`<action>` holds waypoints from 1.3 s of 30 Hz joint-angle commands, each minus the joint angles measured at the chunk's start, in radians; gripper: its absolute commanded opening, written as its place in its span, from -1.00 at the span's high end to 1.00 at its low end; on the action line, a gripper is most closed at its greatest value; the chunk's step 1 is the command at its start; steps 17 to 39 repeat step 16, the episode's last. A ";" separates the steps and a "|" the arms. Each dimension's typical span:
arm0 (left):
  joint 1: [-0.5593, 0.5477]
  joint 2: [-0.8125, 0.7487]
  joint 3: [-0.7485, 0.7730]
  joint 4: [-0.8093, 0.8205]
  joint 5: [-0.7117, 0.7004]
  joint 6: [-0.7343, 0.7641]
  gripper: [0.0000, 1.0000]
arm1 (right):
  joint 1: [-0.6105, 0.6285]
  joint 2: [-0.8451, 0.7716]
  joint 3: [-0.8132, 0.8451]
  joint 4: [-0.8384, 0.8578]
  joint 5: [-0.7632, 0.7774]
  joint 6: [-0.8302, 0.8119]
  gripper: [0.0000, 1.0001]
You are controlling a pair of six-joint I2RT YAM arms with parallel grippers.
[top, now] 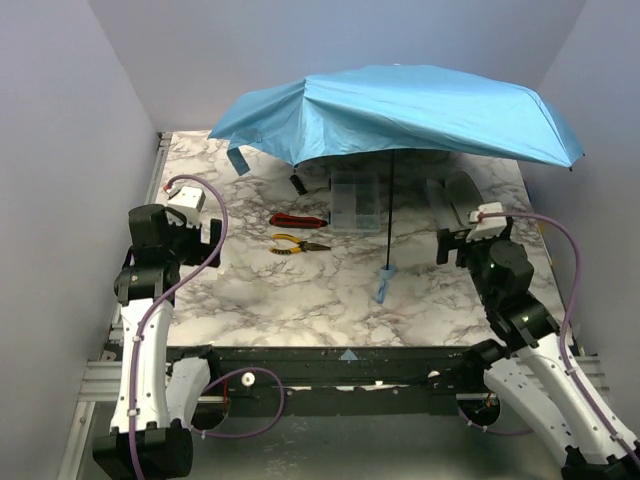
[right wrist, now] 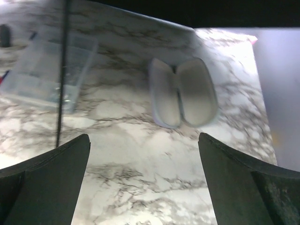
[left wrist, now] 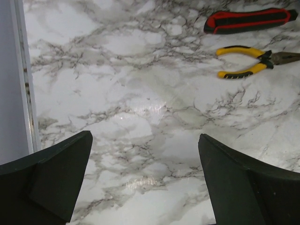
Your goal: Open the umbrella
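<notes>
The umbrella (top: pixel 400 110) stands open, its sky-blue canopy spread over the back of the marble table. Its thin black shaft (top: pixel 390 205) runs down to the light-blue handle (top: pixel 385 283), which rests on the table near the middle. A blue strap tab (top: pixel 237 160) hangs from the canopy's left edge. The shaft also shows in the right wrist view (right wrist: pixel 62 70). My left gripper (top: pixel 190 232) is open and empty at the left side, apart from the umbrella. My right gripper (top: pixel 462 245) is open and empty to the right of the handle.
A red-and-black utility knife (top: pixel 297 220) and yellow-handled pliers (top: pixel 297 244) lie left of the shaft; both show in the left wrist view (left wrist: pixel 248 19) (left wrist: pixel 248 63). A clear plastic box (top: pixel 357 200) sits behind the shaft. An open grey case (right wrist: pixel 183 92) lies at the right.
</notes>
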 commanded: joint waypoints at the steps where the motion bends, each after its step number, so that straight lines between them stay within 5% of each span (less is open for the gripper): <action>1: 0.008 0.027 0.036 -0.093 -0.096 -0.021 -0.97 | -0.130 -0.021 0.044 -0.089 0.015 0.129 -0.99; 8: 0.007 0.074 0.046 -0.040 -0.101 0.010 -0.97 | -0.259 0.012 0.059 -0.104 -0.110 0.200 -0.99; 16: 0.008 0.175 0.076 0.083 -0.027 0.076 -0.97 | -0.271 0.038 0.069 -0.130 -0.127 0.051 -0.99; 39: 0.008 0.175 0.076 0.083 -0.027 0.076 -0.97 | -0.271 0.038 0.069 -0.130 -0.127 0.051 -0.99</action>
